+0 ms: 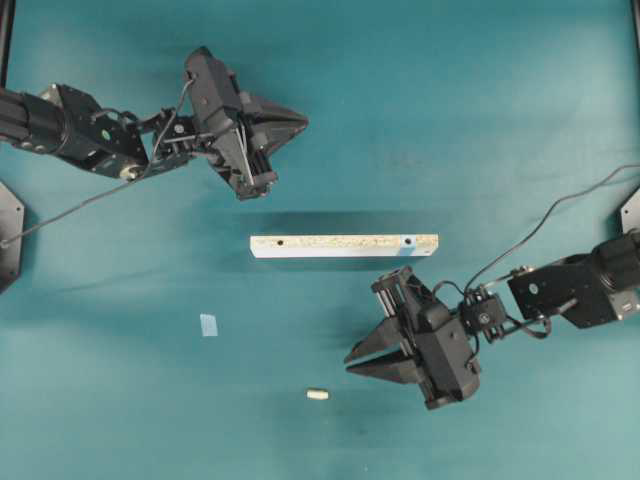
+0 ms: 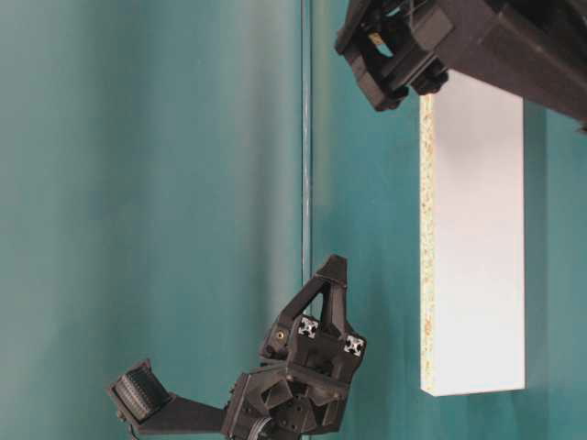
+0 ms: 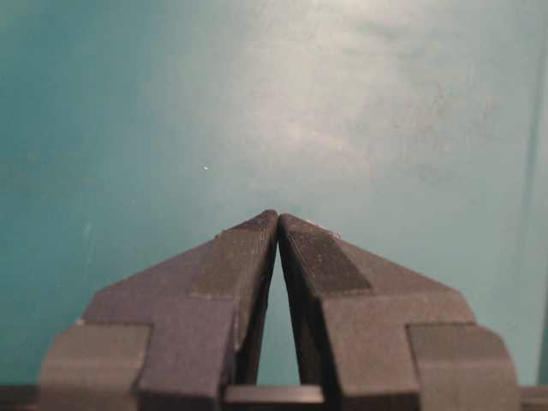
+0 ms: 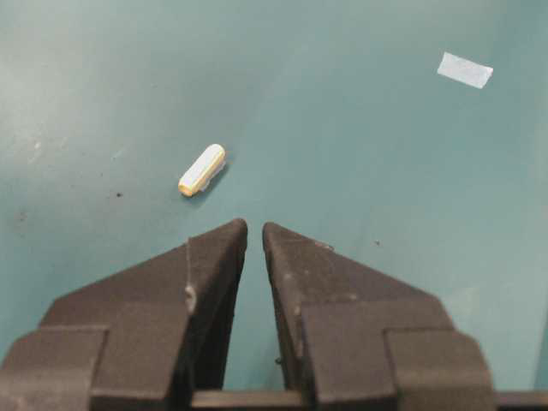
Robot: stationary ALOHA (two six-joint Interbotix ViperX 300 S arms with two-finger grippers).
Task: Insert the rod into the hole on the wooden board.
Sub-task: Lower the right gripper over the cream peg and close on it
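The wooden board (image 1: 343, 245) lies flat in the middle of the table, white edge toward the front. The hole (image 1: 408, 242) in its light-blue patch is near the right end; a bare-wood hole (image 1: 281, 242) is near the left end. The cream rod (image 1: 317, 394) lies on the cloth in front of the board, also in the right wrist view (image 4: 202, 169), just ahead and left of the tips. My right gripper (image 1: 350, 365) hovers right of the rod, jaws a narrow gap apart and empty. My left gripper (image 1: 303, 120) is behind the board, shut on nothing (image 3: 277, 214).
A small pale-blue tape square (image 1: 208, 324) lies on the teal cloth left of the rod, and shows in the right wrist view (image 4: 465, 70). The table-level view shows the board's white edge (image 2: 477, 238) and the left gripper (image 2: 332, 263) behind it.
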